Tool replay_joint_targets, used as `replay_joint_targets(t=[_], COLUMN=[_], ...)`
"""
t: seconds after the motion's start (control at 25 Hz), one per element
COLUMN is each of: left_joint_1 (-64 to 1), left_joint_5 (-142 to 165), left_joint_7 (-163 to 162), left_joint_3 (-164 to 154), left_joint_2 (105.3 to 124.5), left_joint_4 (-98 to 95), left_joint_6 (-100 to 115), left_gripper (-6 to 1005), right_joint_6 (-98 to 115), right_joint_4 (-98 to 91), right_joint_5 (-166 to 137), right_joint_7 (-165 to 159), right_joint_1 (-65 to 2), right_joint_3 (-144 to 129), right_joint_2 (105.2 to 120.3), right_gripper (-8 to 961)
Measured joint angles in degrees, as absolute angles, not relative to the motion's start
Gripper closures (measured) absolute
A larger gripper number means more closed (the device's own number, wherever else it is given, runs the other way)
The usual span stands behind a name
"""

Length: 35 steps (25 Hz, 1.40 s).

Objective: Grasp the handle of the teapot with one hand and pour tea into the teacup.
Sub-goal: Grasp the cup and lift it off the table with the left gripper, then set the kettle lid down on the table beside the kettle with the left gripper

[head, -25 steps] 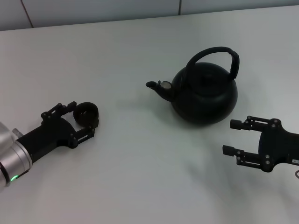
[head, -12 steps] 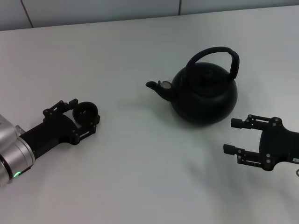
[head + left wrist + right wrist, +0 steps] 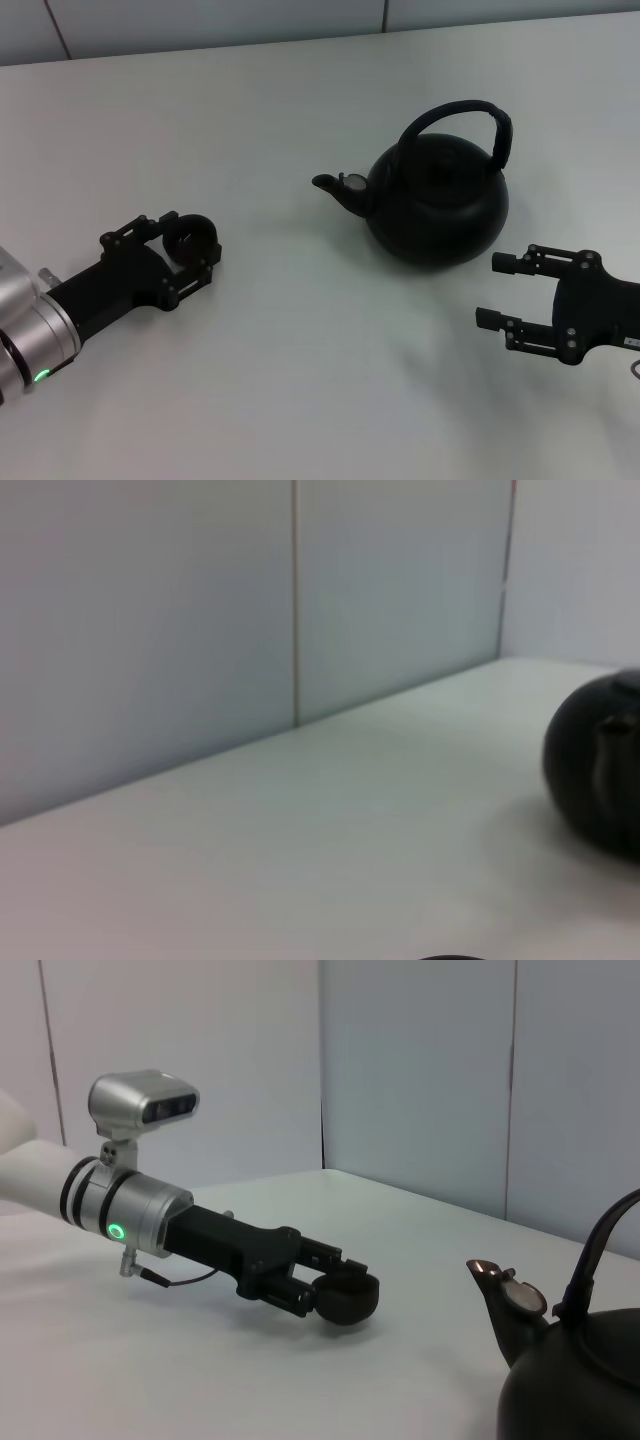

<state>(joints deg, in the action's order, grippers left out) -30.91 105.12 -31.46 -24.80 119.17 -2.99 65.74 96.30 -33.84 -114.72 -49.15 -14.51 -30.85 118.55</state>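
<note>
A: What sits on the pale, smooth surface [image 3: 300,110]?

B: A large round matte-black teapot [image 3: 437,205], kettle-shaped, with a flat lid and a short spout [image 3: 335,188] that ends in a metallic tip. A thick black arched handle [image 3: 470,115] curves over its top. It stands upright at about 2 o'clock from the middle of the head view, and nothing grips it.

A: And the cup?

B: The tiny black handleless teacup [image 3: 190,242], low and bowl-like, is at about 9 o'clock, well apart from the teapot and opposite the spout. The right wrist view shows its rounded, faintly glossy underside [image 3: 345,1297] raised off the surface.

A: Who holds it?

B: The left end effector [image 3: 187,247], black and two-fingered on a silver-grey arm, reaches in low from 8 o'clock; its fingers [image 3: 148,226] pinch the teacup from both sides.

A: The other arm?

B: The right end effector [image 3: 496,292] lies nearly level at 4 o'clock, just below the teapot's body, apart from it, with its two black fingers spread wide and empty, tips pointing toward 9 o'clock.
</note>
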Motion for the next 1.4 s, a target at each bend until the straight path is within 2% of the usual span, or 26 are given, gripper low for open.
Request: replay_joint_targets(t=[0.28, 0.56, 1.4], left_joint_1=[-32.97, -37.72, -39.55], left_joint_5=[105.48, 105.56, 105.55], left_joint_7=[-31.44, -26.62, -21.12], left_joint_3=[-25.1, -24.84, -22.51], left_joint_2=[119.17, 119.18, 119.17], left_joint_4=[-0.69, 6.12, 11.03], left_joint_6=[67.29, 63.97, 59.99], left_gripper=[314, 314, 313], right_joint_6=[96.33, 96.5, 96.6], right_joint_4=[-33.84, -33.83, -33.98], right_joint_5=[-114.73, -114.7, -114.69], right_joint_7=[-49.13, -49.14, -48.87], right_joint_1=[-14.7, -14.79, -14.94], right_joint_3=[-30.84, -30.76, -30.76], right_joint_2=[118.72, 118.73, 118.66], right_gripper=[287, 287, 288])
